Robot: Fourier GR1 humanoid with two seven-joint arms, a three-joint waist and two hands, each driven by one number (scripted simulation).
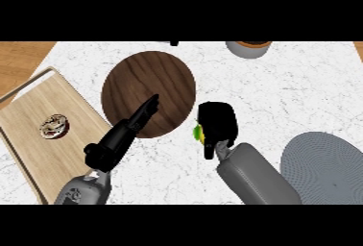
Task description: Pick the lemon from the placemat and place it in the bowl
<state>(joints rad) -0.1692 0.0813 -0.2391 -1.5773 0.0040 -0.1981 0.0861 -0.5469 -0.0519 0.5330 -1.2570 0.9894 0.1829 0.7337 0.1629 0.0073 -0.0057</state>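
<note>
The lemon (pixel 199 132) shows only as a small yellow-green patch at the left side of my right hand (pixel 217 121), whose fingers are curled round it. That hand hangs over the white counter, just right of the dark wooden bowl (pixel 149 77) and well left of the grey woven placemat (pixel 326 166). The placemat is round and lies at the lower right, cut by the view's edge. My left hand (pixel 135 126) is open with straight fingers pointing up and right, its fingertips over the bowl's lower part.
A light wooden tray (pixel 42 110) at the left carries a small ring-shaped pastry (pixel 54 127). A grey pot with a brown inside (pixel 249 48) stands at the far edge. White marble counter (pixel 284 96) lies between bowl and placemat.
</note>
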